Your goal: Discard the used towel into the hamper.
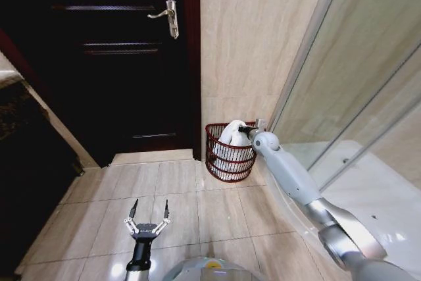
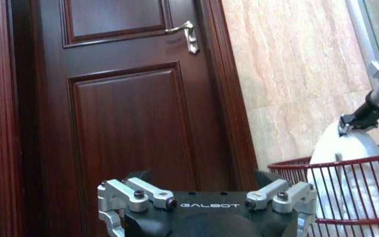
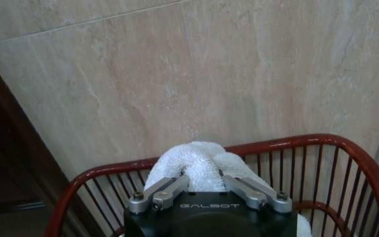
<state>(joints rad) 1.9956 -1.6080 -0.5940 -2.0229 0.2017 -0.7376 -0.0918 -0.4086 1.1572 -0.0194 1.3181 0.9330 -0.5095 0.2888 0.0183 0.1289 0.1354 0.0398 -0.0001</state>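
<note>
The right gripper (image 1: 241, 137) reaches over the hamper (image 1: 229, 160), its fingers (image 3: 166, 190) pressed in on a bunched fold of the white towel (image 3: 196, 160), which rises between them above the rim. From the left wrist view the same gripper (image 2: 345, 129) pinches the top of the towel (image 2: 344, 153), whose bulk hangs down inside the hamper (image 2: 367, 197) and shows through the red-brown wires. The hamper stands on the tile floor (image 1: 164, 202) against the beige wall (image 1: 250, 44), in the corner between the dark wooden door (image 1: 118, 64) and the glass shower panel (image 1: 355, 83). The towel (image 1: 231, 139) stands taller than the rim and is partly inside the basket. The left gripper (image 1: 148, 212) hovers low over the floor, well apart from the hamper, with its two fingers spread wide and nothing between them.
</note>
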